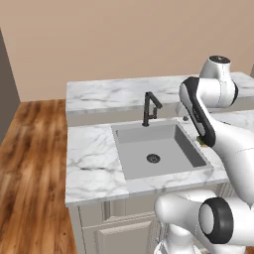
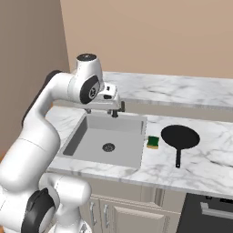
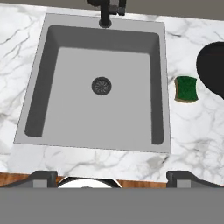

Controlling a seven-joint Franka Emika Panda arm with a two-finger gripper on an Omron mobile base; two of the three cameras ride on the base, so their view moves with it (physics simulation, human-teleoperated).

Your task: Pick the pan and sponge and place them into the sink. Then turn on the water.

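While pan (image 2: 180,137) and sponge (image 2: 153,142) both lie on the marble surface (image 2: 205,159) right of the sink (image 3: 52,87) — sponge just beside the rim, pan beyond it — best to start with one. Claw (image 3: 111,177) spread wide, grasping nothing, poised over the basin; should swing right, centre over the piece, then descend squarely before closing.

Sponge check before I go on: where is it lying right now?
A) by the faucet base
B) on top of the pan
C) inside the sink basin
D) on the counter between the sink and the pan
D: the sponge lies on the marble counter, just beside the sink rim and next to the pan, with the basin bare around its drain.
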